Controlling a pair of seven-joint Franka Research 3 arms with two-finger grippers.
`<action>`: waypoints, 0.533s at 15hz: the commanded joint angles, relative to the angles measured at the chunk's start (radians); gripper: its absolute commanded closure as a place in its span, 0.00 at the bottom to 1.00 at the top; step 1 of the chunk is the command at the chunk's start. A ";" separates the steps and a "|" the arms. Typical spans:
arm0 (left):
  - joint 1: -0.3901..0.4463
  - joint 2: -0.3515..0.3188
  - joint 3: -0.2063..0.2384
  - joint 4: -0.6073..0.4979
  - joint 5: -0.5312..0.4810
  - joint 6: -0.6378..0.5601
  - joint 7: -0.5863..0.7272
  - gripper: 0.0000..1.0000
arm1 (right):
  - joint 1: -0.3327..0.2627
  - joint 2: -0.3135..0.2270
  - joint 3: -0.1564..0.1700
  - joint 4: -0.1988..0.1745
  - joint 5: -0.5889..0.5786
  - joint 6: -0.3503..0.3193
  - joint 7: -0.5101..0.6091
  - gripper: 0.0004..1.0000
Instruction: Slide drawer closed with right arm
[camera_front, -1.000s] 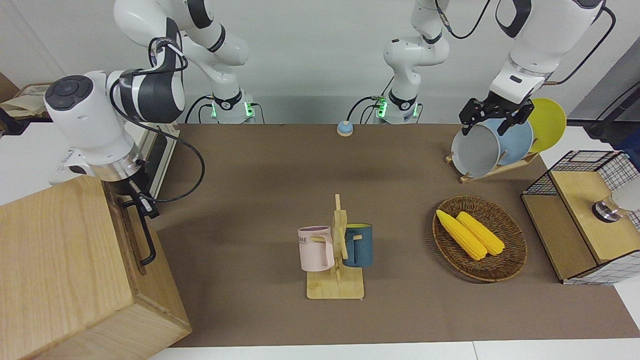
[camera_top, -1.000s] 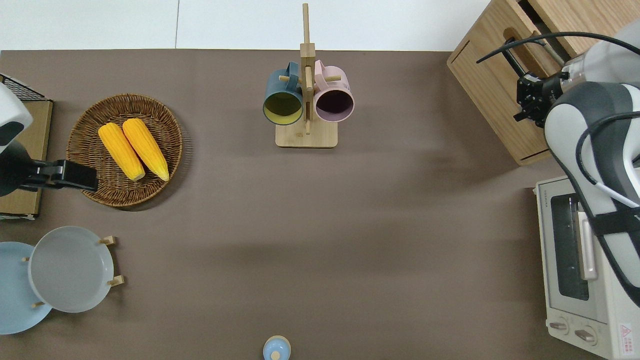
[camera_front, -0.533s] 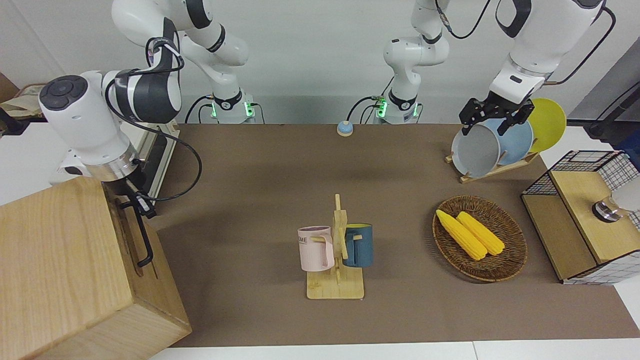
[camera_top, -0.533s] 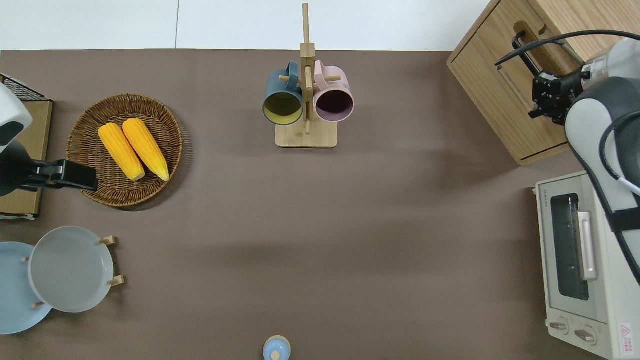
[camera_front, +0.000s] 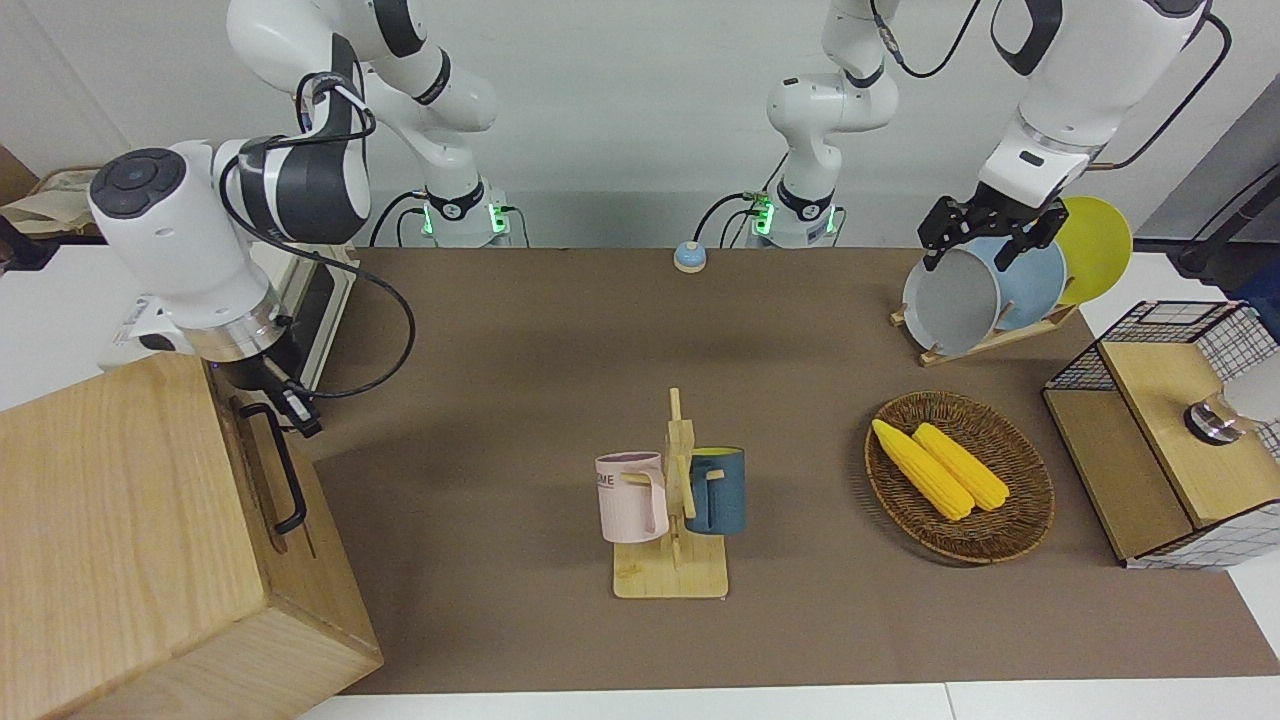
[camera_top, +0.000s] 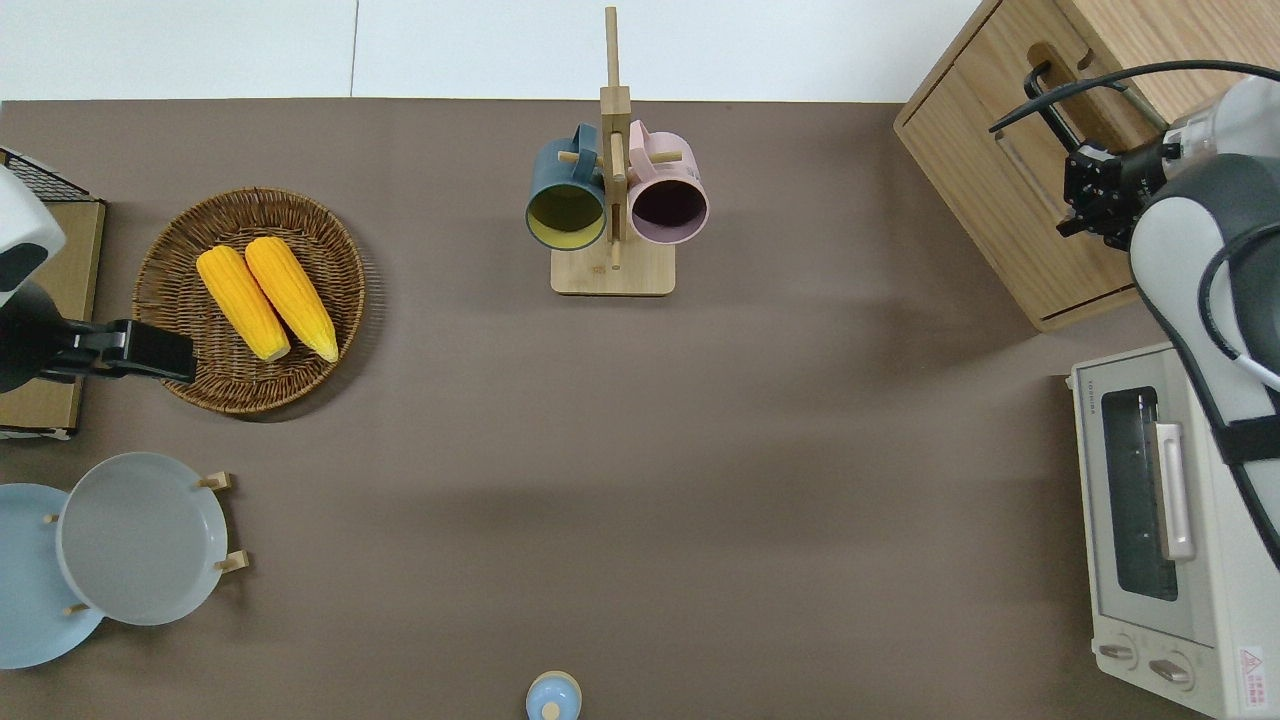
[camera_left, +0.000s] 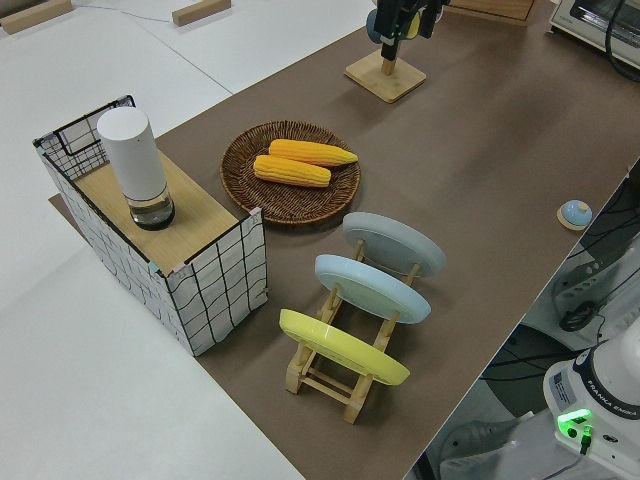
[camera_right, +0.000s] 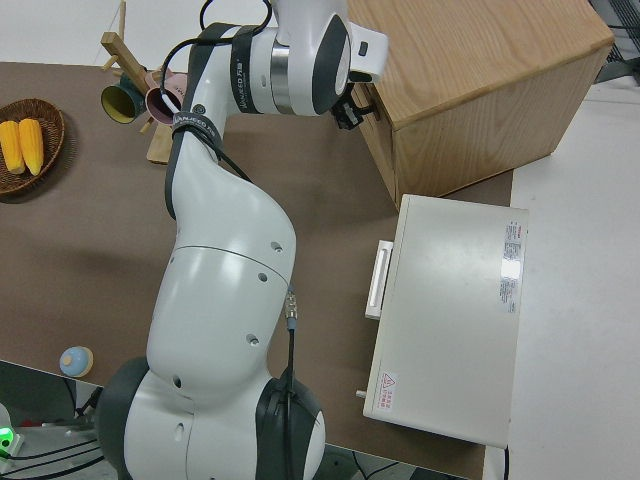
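The drawer (camera_front: 252, 480) sits pushed in, its front flush with the big pale wooden box (camera_front: 110, 530) at the right arm's end of the table. Its black bar handle (camera_top: 1052, 100) runs along the front. My right gripper (camera_front: 292, 408) is at the robots' end of that handle, right at the drawer front; I cannot tell whether it touches. From above, the right gripper (camera_top: 1085, 190) is a black block against the box face. The right side view hides the right gripper (camera_right: 352, 108) mostly under the wrist. My left gripper (camera_front: 990, 240) is parked, open and empty.
A white toaster oven (camera_top: 1150, 520) stands beside the box, nearer to the robots. Mid-table is a wooden mug rack (camera_top: 612, 270) with two mugs. A wicker basket (camera_top: 180, 240) of corn, a plate rack (camera_front: 985, 335) and a wire crate (camera_front: 1160, 330) fill the left arm's end.
A second ago the drawer stood slightly out; the right gripper pushed it into the box. In the last half second the wrist has drawn back a little from the drawer front.
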 joint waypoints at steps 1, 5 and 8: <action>0.004 0.013 -0.006 0.026 0.017 -0.020 0.010 0.01 | 0.085 -0.022 0.031 0.015 -0.010 -0.077 -0.018 1.00; 0.004 0.011 -0.006 0.026 0.017 -0.020 0.010 0.01 | 0.164 -0.127 0.033 -0.056 -0.004 -0.122 -0.070 1.00; 0.004 0.011 -0.006 0.026 0.017 -0.020 0.010 0.01 | 0.188 -0.218 0.031 -0.132 -0.004 -0.121 -0.171 1.00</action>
